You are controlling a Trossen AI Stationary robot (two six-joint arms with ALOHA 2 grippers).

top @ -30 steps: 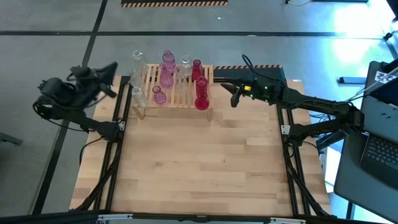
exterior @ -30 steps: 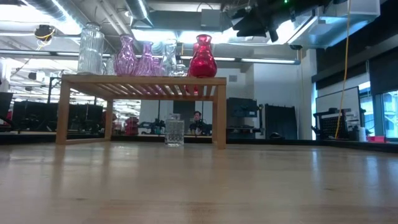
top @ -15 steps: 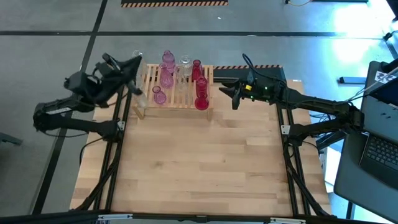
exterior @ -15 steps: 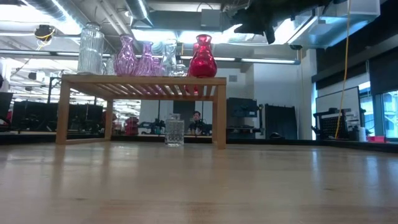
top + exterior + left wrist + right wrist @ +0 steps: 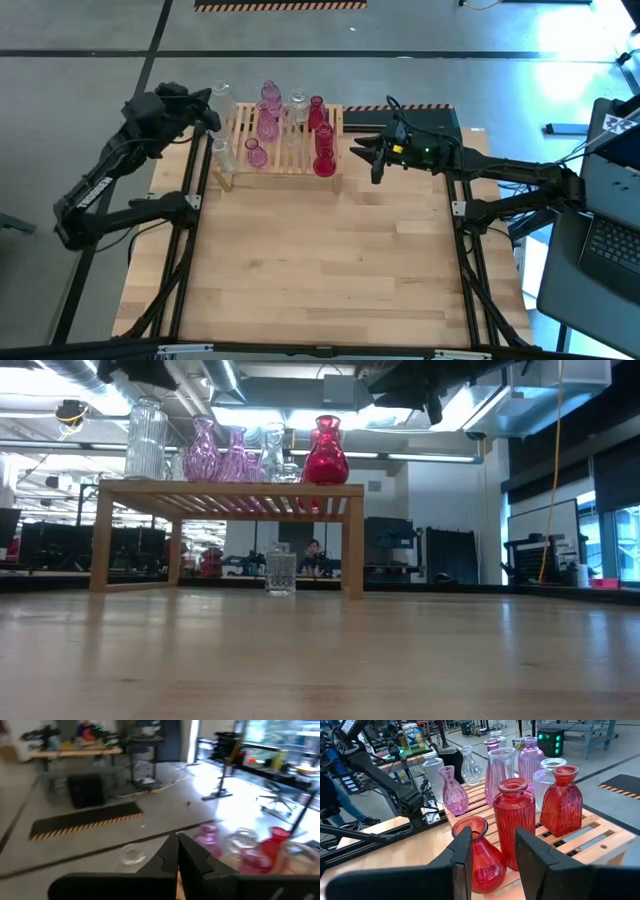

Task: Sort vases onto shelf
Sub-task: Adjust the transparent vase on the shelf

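At the far edge of the plank desk (image 5: 320, 270), on a grey workshop floor, the shelf (image 5: 285, 140) lies with its slats running toward the near edge, its length across. The vases (image 5: 322, 140), red, pink and clear, stand upright on it; one clear vase (image 5: 280, 572) sits beneath. The left tool (image 5: 205, 108) hovers pinched closed beside the shelf's left end; the right tool (image 5: 372, 160), narrowly parted and empty, waits near its right end.
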